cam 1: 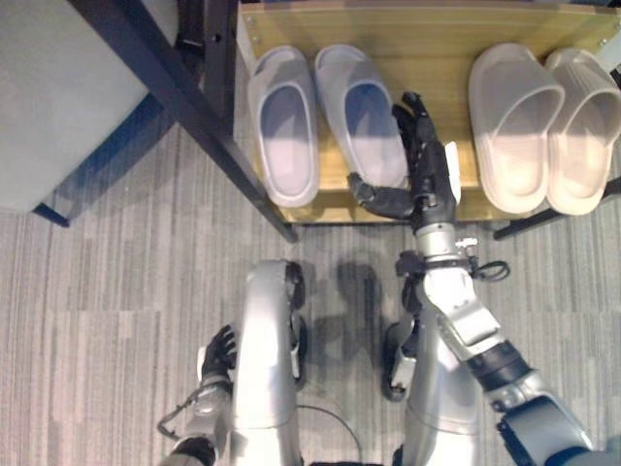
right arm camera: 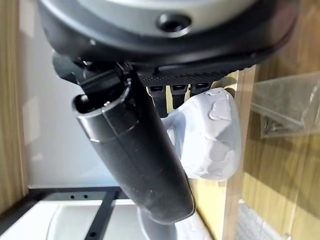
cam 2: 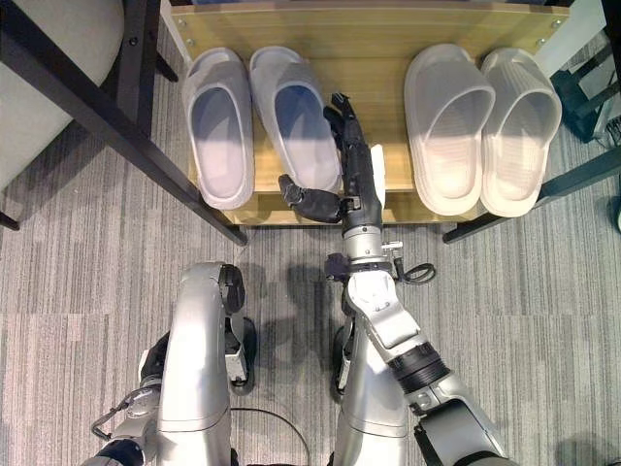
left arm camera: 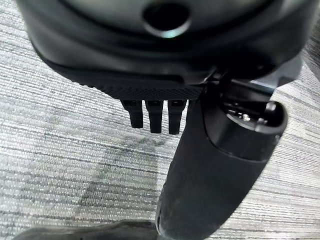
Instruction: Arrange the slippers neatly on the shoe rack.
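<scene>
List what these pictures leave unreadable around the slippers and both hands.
- Right hand: contact with the grey slipper is hidden by its own bulk in the head views.
- Left hand: finger state, half behind the leg.
- Shoe rack: back edge cut off.

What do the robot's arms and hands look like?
Both arms are shiny silver-grey with black joints. The right hand is dark, with a white patch along its outer edge and a metal wrist. The left hand is dark too, with thick black fingers.
</scene>
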